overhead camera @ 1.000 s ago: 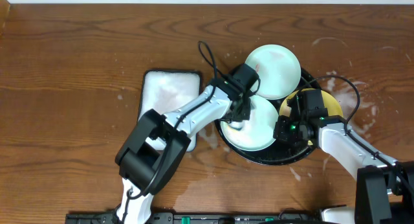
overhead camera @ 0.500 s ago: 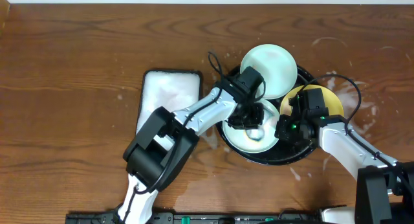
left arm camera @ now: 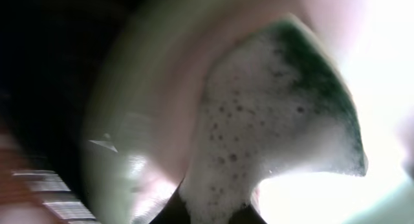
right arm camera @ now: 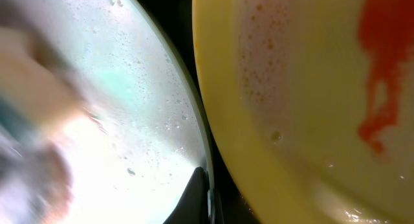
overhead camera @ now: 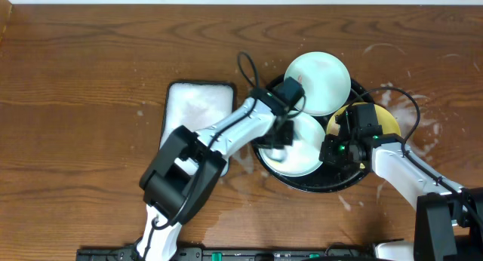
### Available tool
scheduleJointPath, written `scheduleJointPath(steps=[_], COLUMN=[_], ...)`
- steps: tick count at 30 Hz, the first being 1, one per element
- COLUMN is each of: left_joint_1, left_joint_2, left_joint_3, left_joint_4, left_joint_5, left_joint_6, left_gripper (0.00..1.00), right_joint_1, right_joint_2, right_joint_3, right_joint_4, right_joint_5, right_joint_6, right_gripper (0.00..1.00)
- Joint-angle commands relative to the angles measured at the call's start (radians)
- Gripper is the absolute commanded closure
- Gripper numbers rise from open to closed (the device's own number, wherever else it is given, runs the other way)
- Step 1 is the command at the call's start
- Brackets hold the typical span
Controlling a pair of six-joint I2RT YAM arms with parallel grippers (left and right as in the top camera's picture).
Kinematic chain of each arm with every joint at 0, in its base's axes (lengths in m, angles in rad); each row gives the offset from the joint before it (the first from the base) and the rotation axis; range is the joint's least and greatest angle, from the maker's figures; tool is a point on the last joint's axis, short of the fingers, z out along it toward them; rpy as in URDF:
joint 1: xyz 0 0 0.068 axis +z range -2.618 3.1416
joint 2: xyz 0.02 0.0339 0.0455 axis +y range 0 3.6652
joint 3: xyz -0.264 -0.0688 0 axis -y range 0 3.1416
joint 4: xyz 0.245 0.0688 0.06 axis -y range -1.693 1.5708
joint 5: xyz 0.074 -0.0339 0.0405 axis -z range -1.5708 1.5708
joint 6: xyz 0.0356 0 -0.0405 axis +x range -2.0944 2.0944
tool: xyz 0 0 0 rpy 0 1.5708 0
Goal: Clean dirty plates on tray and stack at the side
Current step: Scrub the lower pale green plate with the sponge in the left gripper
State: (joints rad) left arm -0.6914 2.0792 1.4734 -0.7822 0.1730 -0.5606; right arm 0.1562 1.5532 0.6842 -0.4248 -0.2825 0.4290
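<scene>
Holding the sponge, left end effector (overhead camera: 281, 134): we see it clenched on a foamy sponge (left arm camera: 272, 120) with a green upper edge, low over the front mint plate (overhead camera: 302, 159). It is blurred in the overhead view.
Right end effector (overhead camera: 332, 151): at the seam between the front mint plate and the yellow plate (right arm camera: 291, 88). Only one dark fingertip shows at the bottom of its wrist view, but it is clenched.
Front mint plate: lower middle of the black tray (overhead camera: 317, 185), wet with suds.
Yellow plate: right part of the tray, just beside the front mint plate, bearing a red-orange smear (right arm camera: 378, 68) and small bubbles.
Rear mint plate (overhead camera: 321, 80): upper part of the tray, reaching over its rim.
Foam tray (overhead camera: 198, 110): white, rectangular, left of the black tray on the tabletop (overhead camera: 75, 102).
Soap splashes (overhead camera: 426, 121): whitish streaks on the tabletop right of the tray.
</scene>
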Motion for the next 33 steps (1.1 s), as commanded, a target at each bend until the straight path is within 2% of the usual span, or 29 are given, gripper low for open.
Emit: scheduleJointPath(steps=[1, 3, 7, 13, 18, 23, 27, 33], left_joint_1=[0.072, 0.073, 0.071, 0.079, 0.112, 0.181, 0.277, 0.415], left_joint_2=[0.077, 0.077, 0.074, 0.014, -0.110, -0.266, -0.353, -0.366], left_joint_3=[-0.039, -0.024, 0.016, 0.092, 0.110, 0.110, 0.100, -0.010], left_joint_4=[-0.052, -0.071, -0.097, -0.145, -0.209, -0.312, -0.389, -0.344], left_joint_5=[-0.429, -0.465, -0.441, -0.242, -0.104, -0.106, -0.169, -0.173], left_joint_6=[0.010, 0.011, 0.011, 0.053, 0.086, 0.163, 0.202, 0.209], left_gripper=[0.92, 0.92, 0.92, 0.92, 0.92, 0.92, 0.92, 0.92], right_joint_1=[0.002, 0.002, 0.002, 0.002, 0.002, 0.002, 0.002, 0.002], right_joint_2=[0.027, 0.027, 0.027, 0.027, 0.027, 0.027, 0.027, 0.027], right_joint_3=[-0.023, -0.023, -0.023, -0.023, -0.023, -0.021, -0.009, 0.057], right_joint_4=[-0.031, -0.032, -0.034, -0.032, -0.021, 0.015, 0.014, -0.053], right_joint_5=[0.065, 0.065, 0.065, 0.065, 0.065, 0.065, 0.065, 0.064], right_joint_6=[-0.019, -0.019, -0.018, -0.019, -0.022, -0.071, -0.108, -0.109], right_gripper=[0.99, 0.99, 0.99, 0.99, 0.99, 0.99, 0.99, 0.99])
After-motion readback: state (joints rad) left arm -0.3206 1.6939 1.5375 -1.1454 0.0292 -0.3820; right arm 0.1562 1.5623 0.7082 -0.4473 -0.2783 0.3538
